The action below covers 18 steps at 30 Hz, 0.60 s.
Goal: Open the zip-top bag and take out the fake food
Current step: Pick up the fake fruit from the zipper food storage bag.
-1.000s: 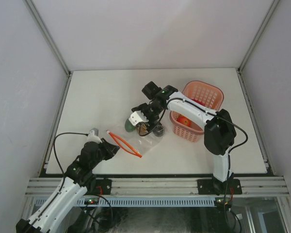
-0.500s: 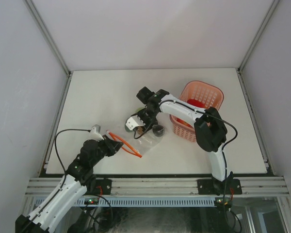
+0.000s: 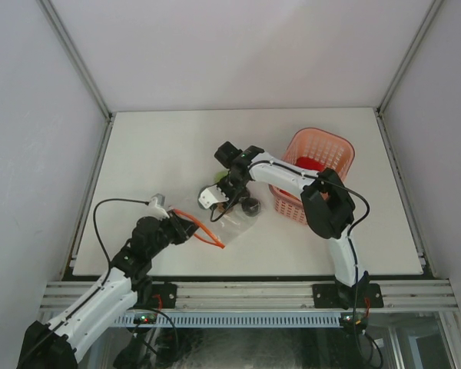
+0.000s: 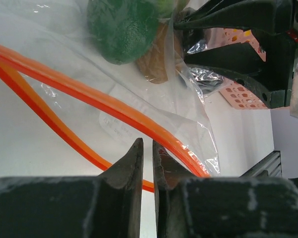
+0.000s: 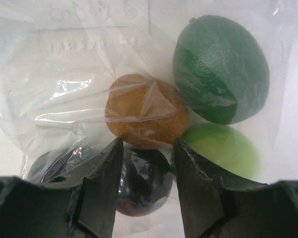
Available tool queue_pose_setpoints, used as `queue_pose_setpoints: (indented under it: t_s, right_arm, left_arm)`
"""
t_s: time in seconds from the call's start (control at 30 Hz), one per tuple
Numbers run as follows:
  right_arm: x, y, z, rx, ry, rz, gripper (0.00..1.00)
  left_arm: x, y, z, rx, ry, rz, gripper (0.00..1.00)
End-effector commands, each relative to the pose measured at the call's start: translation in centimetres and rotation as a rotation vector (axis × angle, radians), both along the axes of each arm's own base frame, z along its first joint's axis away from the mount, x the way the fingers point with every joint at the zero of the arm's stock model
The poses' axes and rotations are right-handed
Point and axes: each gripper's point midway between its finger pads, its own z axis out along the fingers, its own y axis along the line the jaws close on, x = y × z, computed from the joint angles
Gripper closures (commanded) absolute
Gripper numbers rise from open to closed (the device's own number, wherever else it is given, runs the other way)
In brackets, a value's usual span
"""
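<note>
Right gripper (image 5: pixel 147 148) has narrowed over the zip-top bag (image 5: pixel 69 59)

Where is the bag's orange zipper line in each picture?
Top external: the orange zip strip lies on the table, left of the middle and near the front.
Left wrist: it slants across the middle.
Right wrist: not in it.
Shared landmark: the clear zip-top bag shows in all three.
</note>
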Motion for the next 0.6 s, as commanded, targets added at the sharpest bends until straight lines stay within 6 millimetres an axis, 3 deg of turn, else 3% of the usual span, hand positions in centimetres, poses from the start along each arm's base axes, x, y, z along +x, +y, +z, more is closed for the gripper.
queue_pose_setpoints:
  t_s: [0.0, 0.3, 0.57]
  right_arm:
    - [-0.6, 0.6, -1.0, -0.009, 0.005, 0.02, 0.56]
    - [-2.0, 0.7, -2.1, -0.027, 0.03, 0.057, 0.71]
    - [-4.6, 1.3, -1.8, -0.007, 0.08, 0.137, 0.79]
  left_arm:
    - [1.0, -0.4, 1.1, -0.014, -0.06, -0.003, 0.84]
    - [1.4, -1.4, 0.4, 0.007, -0.053, -0.025, 0.76]
    - [2.1, -1.3, 0.3, 0.017, -0.079, -0.008, 0.65]
